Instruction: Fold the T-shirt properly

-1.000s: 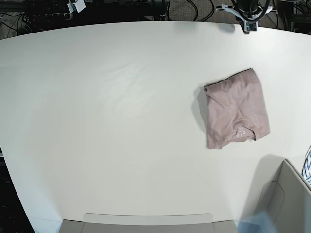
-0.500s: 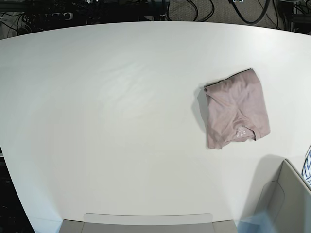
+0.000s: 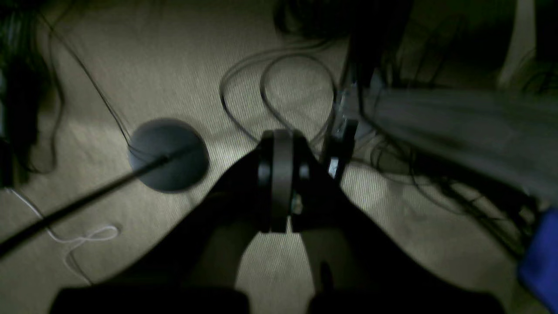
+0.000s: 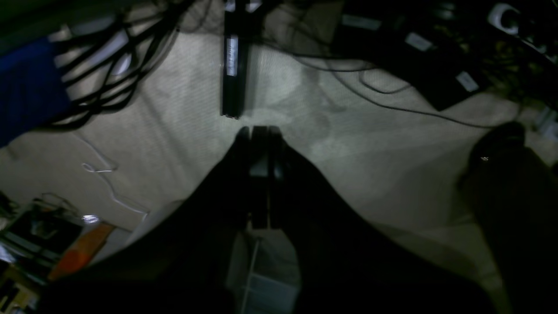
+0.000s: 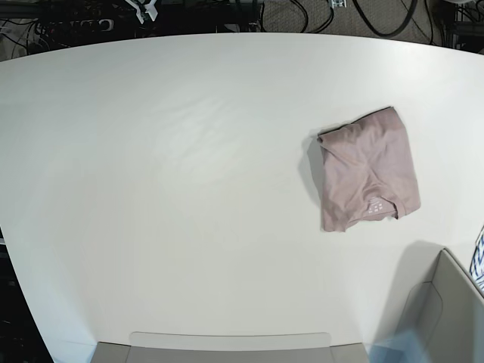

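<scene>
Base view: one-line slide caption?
Folded pink T-shirt lies on the white table, right of centre, both arms withdrawn.

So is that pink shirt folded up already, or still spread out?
Folded. The T-shirt lies on the white table as a small compact bundle, layers doubled over, no sleeves sticking out.

Off the bench (image 5: 189,151), both sets of fingers (image 3: 279,183) hang over floor; cables (image 3: 270,87) lie just beyond them. The shirt (image 5: 368,169) lies on the bench, with a grey bin at the near right corner.
</scene>
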{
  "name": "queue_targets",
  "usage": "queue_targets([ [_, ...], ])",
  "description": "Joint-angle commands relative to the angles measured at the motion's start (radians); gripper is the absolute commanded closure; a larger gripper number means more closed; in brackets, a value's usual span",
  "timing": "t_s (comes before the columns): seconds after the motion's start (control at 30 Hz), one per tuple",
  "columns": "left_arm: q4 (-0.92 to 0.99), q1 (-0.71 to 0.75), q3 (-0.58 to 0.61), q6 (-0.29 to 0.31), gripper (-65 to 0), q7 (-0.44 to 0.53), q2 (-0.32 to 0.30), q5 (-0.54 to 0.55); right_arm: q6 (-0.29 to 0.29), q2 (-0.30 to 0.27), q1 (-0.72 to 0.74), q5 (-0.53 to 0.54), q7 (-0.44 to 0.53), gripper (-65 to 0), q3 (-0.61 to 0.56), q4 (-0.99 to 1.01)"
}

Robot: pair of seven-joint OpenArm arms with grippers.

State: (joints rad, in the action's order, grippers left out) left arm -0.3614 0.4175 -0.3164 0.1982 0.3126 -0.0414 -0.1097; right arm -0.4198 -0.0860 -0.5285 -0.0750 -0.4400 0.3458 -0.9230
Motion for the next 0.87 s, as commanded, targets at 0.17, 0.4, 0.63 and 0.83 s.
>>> queue_targets([
  [0.17, 0.361, -0.237, 0.006, -0.136, 0.0, 0.161, -0.081, -0.003, 0.006, -0.107, 0.206, -0.084, 0.266, 0.0, 0.055, 0.539],
  [0.4, 0.361, -0.296, 0.006, -0.15, 0.0, 0.105, -0.102, -0.002, 0.252, -0.185, 0.385, -0.205, 0.631, 0.0, 0.055, 0.923],
  [0.63, 0.361, -0.291, 0.001, -0.15, 0.0, 0.036, -0.101, 0.002, 0.281, -0.16, 0.394, -0.248, 0.562, 0.0, 0.055, 0.923],
  [0.83, 0.361, -0.292, 0.001, -0.15, 0.0, 0.036, -0.101, 0.002, 0.284, -0.153, 0.403, -0.248, 0.564, 0.0, 0.055, 0.923],
])
